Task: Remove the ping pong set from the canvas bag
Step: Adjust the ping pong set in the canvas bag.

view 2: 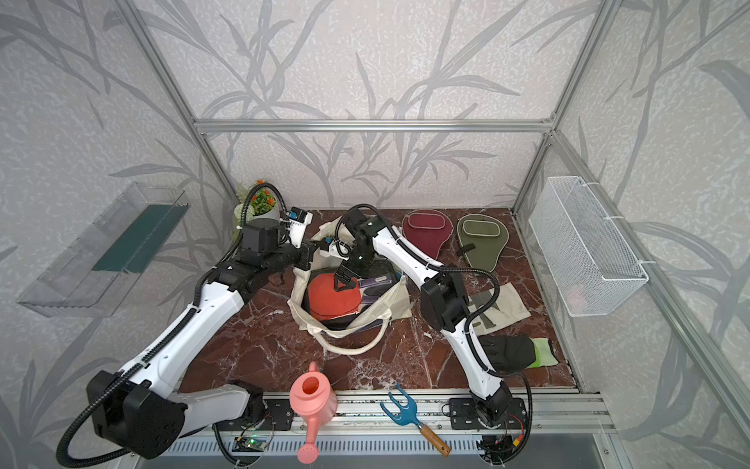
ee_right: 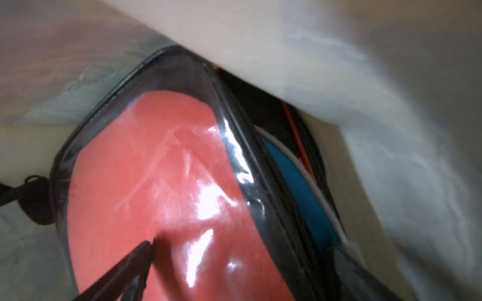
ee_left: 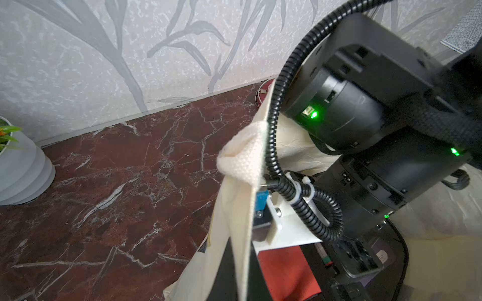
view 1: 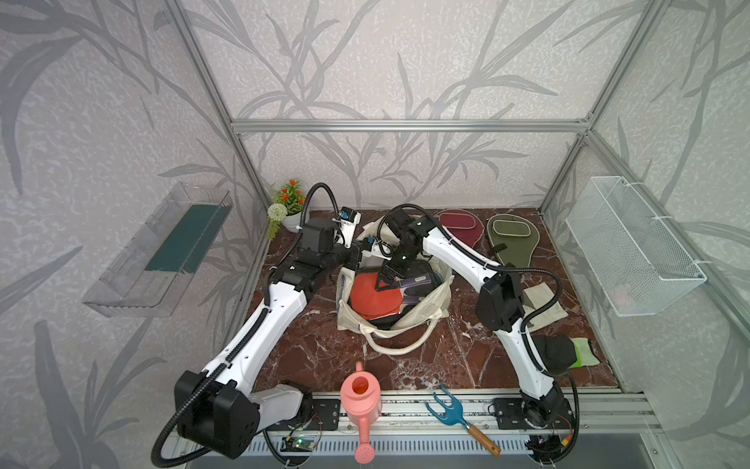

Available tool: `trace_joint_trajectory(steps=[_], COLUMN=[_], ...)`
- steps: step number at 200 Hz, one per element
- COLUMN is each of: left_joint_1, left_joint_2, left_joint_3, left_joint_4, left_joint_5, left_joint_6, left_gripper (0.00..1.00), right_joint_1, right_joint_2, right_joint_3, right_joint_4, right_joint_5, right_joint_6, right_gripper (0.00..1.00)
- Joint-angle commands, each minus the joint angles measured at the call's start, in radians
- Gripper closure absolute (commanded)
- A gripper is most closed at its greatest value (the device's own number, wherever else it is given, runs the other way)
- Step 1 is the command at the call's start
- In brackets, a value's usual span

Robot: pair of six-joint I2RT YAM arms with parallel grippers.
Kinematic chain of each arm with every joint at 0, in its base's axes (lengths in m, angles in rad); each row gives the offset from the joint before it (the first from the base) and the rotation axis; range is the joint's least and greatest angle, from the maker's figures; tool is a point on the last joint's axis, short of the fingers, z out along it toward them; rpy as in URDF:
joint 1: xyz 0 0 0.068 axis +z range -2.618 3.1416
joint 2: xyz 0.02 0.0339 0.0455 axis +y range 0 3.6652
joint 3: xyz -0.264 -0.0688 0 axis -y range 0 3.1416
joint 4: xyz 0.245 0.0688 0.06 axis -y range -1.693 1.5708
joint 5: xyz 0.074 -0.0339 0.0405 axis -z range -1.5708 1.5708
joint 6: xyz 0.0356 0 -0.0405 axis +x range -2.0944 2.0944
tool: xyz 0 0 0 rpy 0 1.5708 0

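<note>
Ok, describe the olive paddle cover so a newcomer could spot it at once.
Go to the far corner of the marble table nearest the white wire basket. Two paddle-shaped covers lie flat there, side by side, outside the canvas bag. The olive cover is the one nearer the basket, dull green with a black strap, where the maroon cover is dark red.

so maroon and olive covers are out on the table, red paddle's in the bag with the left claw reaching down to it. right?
One slip: both top views show the right claw, open, reaching down to the red paddle in the canvas bag. The left claw is shut on the bag's rim. The maroon cover and olive cover are indeed out on the table.
</note>
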Motion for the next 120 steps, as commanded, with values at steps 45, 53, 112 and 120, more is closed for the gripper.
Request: trace_joint_trajectory(steps=[45,53,112,120], left_joint_1=[-0.003,-0.003,-0.002,-0.001], left_joint_2=[-0.037,-0.041,-0.06,-0.06], left_joint_3=[0.011,0.011,0.016,0.025], left_joint_4=[0.109,0.108,0.098,0.091], left_joint_5=[0.017,0.012,-0.053,-0.064], left_joint_6=[0.021,0.023,0.038,0.038], left_gripper=[1.0,1.0,1.0,1.0], right_joint_1=[-0.012,-0.013,-0.014,-0.014], right_joint_2=[0.011,-0.005,-0.163,-0.192], right_joint_3=[-0.025,-0.033,-0.158,-0.19], right_joint_4=[-0.202,-0.194,-0.077,-0.038], right_joint_5=[-0.068,-0.06,0.01,0.036], right_joint_6=[-0.027,-0.023,0.032,0.051], right_gripper=[0.84,0.92,1.0,1.0])
